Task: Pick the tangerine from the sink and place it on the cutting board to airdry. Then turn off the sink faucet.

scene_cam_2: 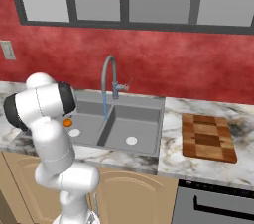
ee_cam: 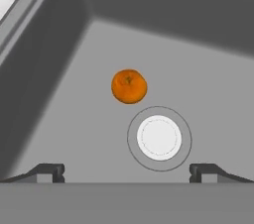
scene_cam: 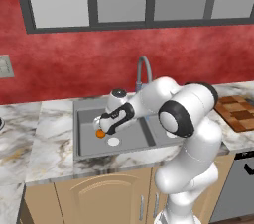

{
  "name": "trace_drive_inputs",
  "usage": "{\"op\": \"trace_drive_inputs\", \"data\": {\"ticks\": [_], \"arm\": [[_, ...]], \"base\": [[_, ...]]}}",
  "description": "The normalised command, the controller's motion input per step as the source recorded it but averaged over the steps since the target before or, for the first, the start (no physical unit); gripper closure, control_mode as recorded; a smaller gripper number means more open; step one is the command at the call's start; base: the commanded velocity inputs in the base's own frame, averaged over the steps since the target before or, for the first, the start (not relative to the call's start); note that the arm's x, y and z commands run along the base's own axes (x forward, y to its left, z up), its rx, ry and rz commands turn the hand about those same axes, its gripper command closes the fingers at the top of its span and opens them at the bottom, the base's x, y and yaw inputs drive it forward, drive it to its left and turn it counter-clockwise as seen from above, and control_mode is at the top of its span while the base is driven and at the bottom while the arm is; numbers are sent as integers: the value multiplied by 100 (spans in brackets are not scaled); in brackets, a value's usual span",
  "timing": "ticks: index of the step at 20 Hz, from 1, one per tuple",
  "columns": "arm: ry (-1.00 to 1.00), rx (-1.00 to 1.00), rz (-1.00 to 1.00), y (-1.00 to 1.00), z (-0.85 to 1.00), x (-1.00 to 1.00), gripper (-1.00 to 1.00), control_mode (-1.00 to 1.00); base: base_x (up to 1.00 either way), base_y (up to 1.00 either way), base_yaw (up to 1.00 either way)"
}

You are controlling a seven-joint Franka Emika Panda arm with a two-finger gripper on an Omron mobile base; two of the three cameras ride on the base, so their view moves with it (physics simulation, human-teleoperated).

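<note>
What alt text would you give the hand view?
A small round bright-orange tangerine lies on the floor of a grey sink basin, just beside the white round drain disc. The open claw hangs above, its dark fingertips spread wide.

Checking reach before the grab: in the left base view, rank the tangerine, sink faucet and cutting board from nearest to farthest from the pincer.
1. Tangerine, in the left basin just under the open pincer.
2. Sink faucet, behind the sink.
3. Cutting board, on the far right counter.

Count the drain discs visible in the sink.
2. One white drain disc is in the left basin of the sink, beside the tangerine; the other drain disc is in the right basin. None appear hidden.
</note>
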Motion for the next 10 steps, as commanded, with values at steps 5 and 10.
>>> {"op": "trace_drive_inputs", "data": {"ticks": [5,10], "arm": [[2,0,-2,6,-16,17,-100,-100],[1,0,-2,11,-13,18,-100,-100]], "base": [[0,0,0],[0,0,0]]}}
